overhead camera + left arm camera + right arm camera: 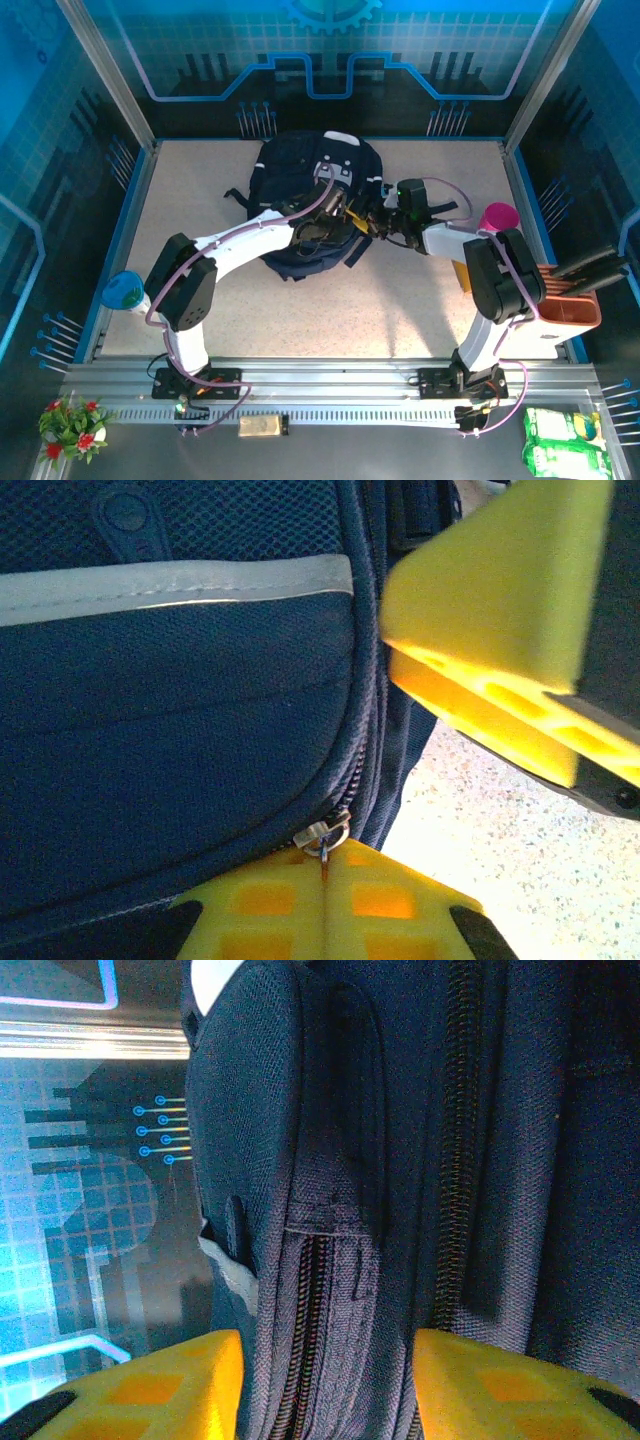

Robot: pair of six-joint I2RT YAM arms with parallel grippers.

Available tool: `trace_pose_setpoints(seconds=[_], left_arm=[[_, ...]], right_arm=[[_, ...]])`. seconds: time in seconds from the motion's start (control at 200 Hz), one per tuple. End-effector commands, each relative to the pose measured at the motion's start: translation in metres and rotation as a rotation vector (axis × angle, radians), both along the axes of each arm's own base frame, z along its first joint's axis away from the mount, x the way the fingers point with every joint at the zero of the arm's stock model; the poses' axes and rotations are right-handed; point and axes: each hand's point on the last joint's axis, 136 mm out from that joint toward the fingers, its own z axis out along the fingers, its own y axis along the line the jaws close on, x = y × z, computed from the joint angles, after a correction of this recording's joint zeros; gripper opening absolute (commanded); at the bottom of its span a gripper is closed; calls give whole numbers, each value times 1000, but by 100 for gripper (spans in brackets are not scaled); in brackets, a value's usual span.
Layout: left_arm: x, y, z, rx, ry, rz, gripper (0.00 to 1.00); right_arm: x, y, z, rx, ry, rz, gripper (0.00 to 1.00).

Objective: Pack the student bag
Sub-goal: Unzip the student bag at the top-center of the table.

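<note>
Student bag, one, partly hidden under two arms: left gripper jaws pinch its zipper pull; right gripper jaws straddle a fold, grip unclear.

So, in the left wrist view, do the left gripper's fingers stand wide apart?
No, the left gripper is shut, its yellow fingers pressed together on the zipper pull of the student bag.
</note>
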Motion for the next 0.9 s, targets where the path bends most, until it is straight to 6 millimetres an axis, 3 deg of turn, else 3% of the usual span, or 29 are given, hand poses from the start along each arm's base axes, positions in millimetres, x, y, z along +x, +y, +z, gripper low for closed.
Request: trace_pose_setpoints(seconds=[0.0,0.265,0.49,0.645,0.895], left_arm=[[-10,-16,15,-57,-14,-90,0],[-8,-8,6,18,5,-86,0],[-8,5,5,68,4,-78,0],[-10,36,0,92,6,-52,0],[-15,101,-15,118,18,45,0]], right_arm=[[5,11,11,37,-30,31,46],[7,20,-12,-56,26,104,36],[11,10,-23,-174,34,102,12],[20,-17,-23,-305,-4,69,5],[33,-39,-23,-387,-35,59,3]])
